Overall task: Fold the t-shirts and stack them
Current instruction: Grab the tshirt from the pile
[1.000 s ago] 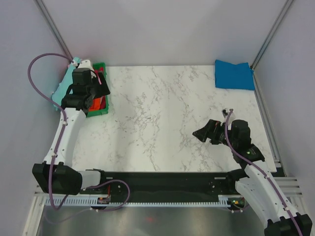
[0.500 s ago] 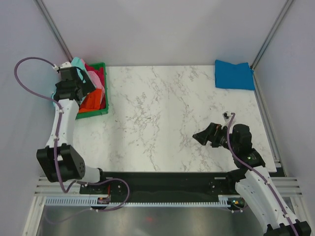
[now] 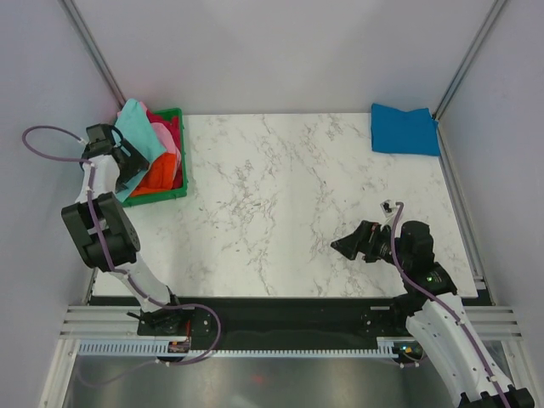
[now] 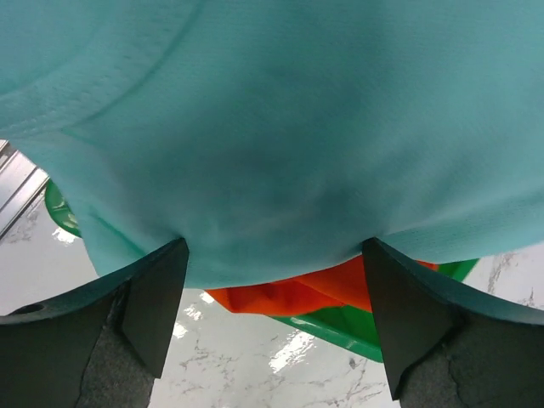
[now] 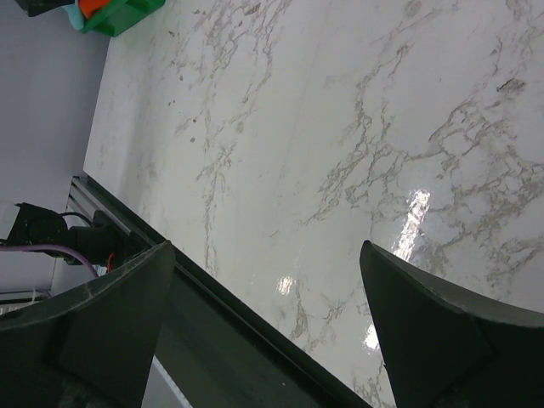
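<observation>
The left gripper (image 4: 274, 246) sits at the green crate (image 4: 336, 327), jaws spread wide. The mint-teal shirt (image 4: 280, 127) lies beyond both fingers, above an orange shirt (image 4: 314, 293). The right gripper (image 5: 265, 251) hovers wide open and empty over the marble table (image 3: 272, 187) — a blue shirt (image 3: 404, 129) lies folded at its far right corner.

Crate (image 3: 161, 195) with shirts (image 3: 157, 174) far left; folded shirt (image 3: 405, 129) far right corner.

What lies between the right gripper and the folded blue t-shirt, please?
Only bare marble table: the top external view shows nothing else between the right gripper and the blue t-shirt.
</observation>
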